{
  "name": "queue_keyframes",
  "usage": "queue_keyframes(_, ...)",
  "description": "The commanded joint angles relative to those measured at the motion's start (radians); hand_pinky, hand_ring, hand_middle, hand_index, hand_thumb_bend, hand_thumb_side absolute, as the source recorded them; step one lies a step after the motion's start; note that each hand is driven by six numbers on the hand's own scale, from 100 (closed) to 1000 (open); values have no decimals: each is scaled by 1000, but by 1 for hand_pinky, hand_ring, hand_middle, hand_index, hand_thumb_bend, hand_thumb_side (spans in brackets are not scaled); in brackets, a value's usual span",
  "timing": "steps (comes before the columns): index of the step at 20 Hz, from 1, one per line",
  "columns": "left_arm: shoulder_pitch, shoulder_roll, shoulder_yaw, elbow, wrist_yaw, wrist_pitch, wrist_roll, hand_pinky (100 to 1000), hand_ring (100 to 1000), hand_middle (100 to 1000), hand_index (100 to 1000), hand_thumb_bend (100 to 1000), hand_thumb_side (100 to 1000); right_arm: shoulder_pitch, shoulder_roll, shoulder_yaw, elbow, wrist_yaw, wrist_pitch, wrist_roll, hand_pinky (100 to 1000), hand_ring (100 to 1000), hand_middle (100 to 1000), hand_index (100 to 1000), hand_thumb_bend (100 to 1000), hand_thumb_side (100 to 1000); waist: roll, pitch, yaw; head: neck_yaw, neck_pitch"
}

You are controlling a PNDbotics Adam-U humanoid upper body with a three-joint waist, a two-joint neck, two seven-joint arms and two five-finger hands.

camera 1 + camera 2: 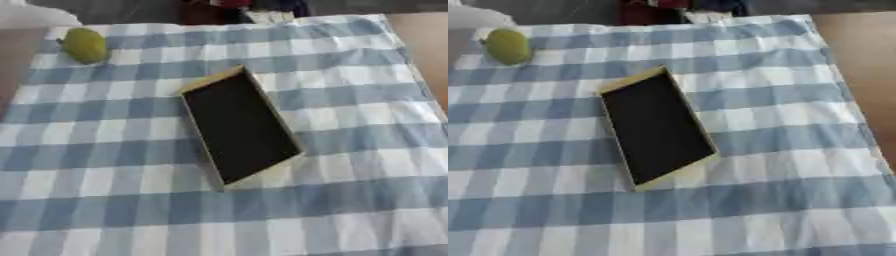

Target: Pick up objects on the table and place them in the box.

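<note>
No fingers show in either view. Mid-table sits the box (241, 127), a shallow rectangle with pale yellow walls and a dark inside, lying askew on the blue-and-white checked cloth (350, 200). A smooth, rounded green fruit (85, 45) rests at the far left corner, well apart.

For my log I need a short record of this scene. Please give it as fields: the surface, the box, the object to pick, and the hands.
surface: table with blue and white checked cloth
box: shallow, pale rim, dark inside, near the middle, set at an angle
box contents: nothing visible inside
object: green-yellow fruit, far left corner of the cloth, apart from the box
hands: neither hand is in view
task state: fruit not yet in the box
</note>
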Motion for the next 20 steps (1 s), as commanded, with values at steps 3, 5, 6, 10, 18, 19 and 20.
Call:
queue_keyframes(3,-40,26,-7,2,-64,12,-27,665,821,637,833,230,155,-2,-31,-14,-16,5,-16,-2,765,747,696,919,100,530,-8,-10,5,6,-17)
queue_keyframes(5,-51,23,-13,8,-94,16,-42,667,820,639,833,242,144,0,-31,-16,-16,7,-20,-3,765,747,696,919,100,529,-10,-6,7,2,-22)
queue_keyframes(6,-58,21,-15,12,-110,18,-51,669,821,641,835,247,142,1,-32,-17,-16,8,-23,-3,765,747,696,919,100,529,-11,-4,8,0,-25)
queue_keyframes(10,-109,9,-31,70,-179,36,-120,678,822,647,841,261,148,3,-38,-17,-16,11,-37,-1,765,747,696,919,100,527,-16,8,7,-8,-37)
queue_keyframes(18,-250,-51,-18,240,-408,26,-266,715,858,712,866,313,158,-9,-41,-9,-14,12,-48,13,766,747,695,919,100,526,-12,30,-25,-2,-53)
queue_keyframes(19,-271,-63,-9,267,-429,21,-276,728,874,734,872,327,180,-10,-42,-9,-13,11,-49,15,766,747,695,919,100,526,-10,32,-28,0,-54)
queue_keyframes(20,-289,-74,-2,292,-450,16,-286,730,877,737,873,328,183,-10,-44,-9,-12,11,-50,16,766,747,695,919,100,526,-8,33,-29,0,-55)
